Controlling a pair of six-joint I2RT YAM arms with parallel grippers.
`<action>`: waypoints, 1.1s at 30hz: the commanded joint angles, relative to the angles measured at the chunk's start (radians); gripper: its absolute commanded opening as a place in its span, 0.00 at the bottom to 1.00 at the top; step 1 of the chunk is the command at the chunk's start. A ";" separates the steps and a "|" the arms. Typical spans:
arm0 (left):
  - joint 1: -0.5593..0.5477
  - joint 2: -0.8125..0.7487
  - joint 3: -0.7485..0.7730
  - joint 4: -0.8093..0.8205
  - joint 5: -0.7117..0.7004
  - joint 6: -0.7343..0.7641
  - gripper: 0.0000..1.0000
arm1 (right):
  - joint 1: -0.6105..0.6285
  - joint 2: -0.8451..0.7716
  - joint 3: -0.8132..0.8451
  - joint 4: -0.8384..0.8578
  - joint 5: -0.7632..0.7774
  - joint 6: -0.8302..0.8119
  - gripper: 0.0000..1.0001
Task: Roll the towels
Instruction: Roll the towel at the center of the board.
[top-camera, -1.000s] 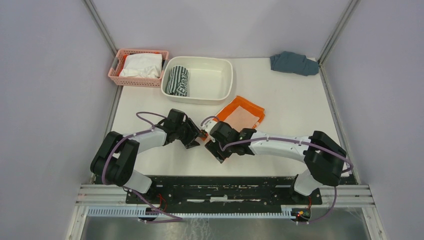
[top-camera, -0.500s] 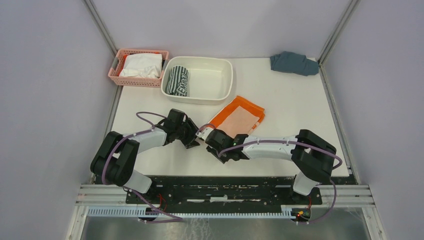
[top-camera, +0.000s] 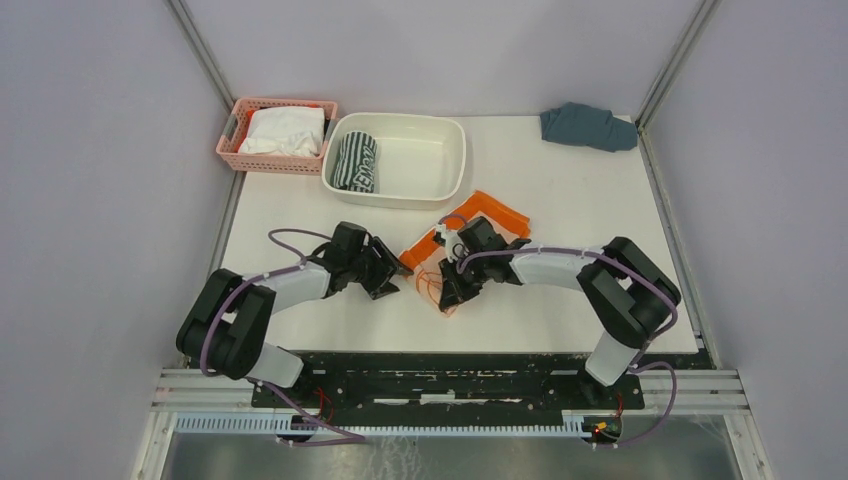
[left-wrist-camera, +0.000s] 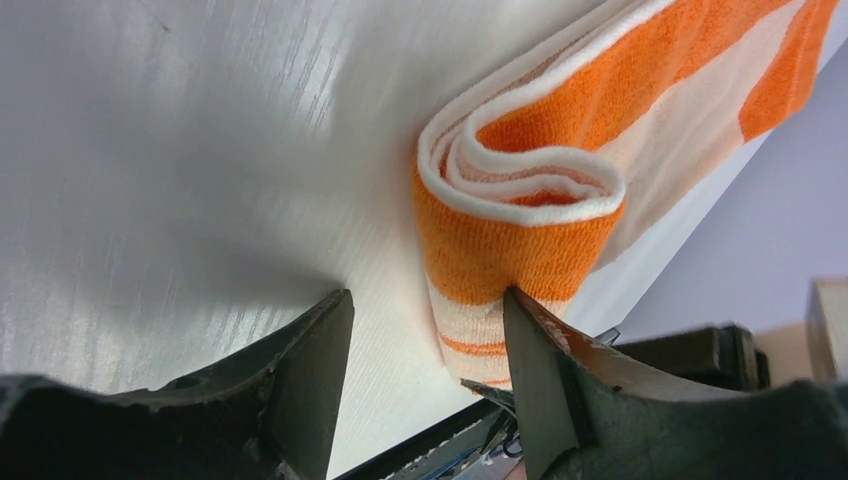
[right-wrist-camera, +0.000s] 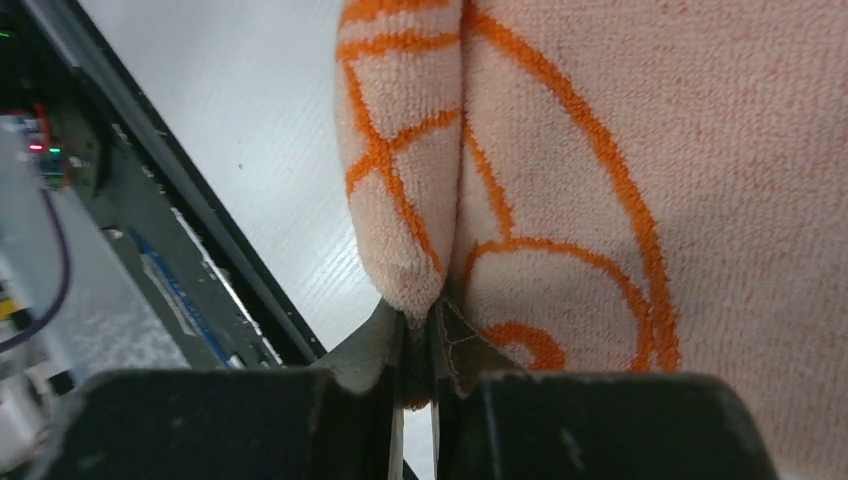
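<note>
Two towels belong to this task. Far left, a pink basket (top-camera: 228, 140) holds a white cloth (top-camera: 283, 130), which is not part of it. Next to it, the white tub (top-camera: 455, 165) holds the striped towel (top-camera: 355, 162), already rolled and lying against the tub's left wall, so I judge that one is finished.

Toward the middle of the bench (top-camera: 580, 250), the left pincer (left-wrist-camera: 425, 370) is low at the surface with its jaws apart, gripping nothing. One finger touches the folded end of the orange towel (left-wrist-camera: 520, 250), probably to steady that end while the roll is started. Just to the right, the right pincer (right-wrist-camera: 418, 340) is closed on a pinched fold of the towel's edge, I think so that this edge can be turned over. The rest of the orange towel lies between this pincer and the tub. Far right, at the back, a blue-grey cloth (top-camera: 588, 126) lies alone.
</note>
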 joint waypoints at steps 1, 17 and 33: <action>0.005 -0.049 -0.059 0.059 -0.006 -0.045 0.67 | -0.079 0.082 -0.042 0.223 -0.353 0.146 0.07; 0.071 0.038 -0.087 0.285 0.076 -0.081 0.70 | -0.212 0.288 0.012 0.203 -0.572 0.188 0.02; 0.058 0.185 -0.051 0.185 0.038 -0.089 0.43 | -0.204 0.125 0.089 -0.126 -0.380 0.029 0.21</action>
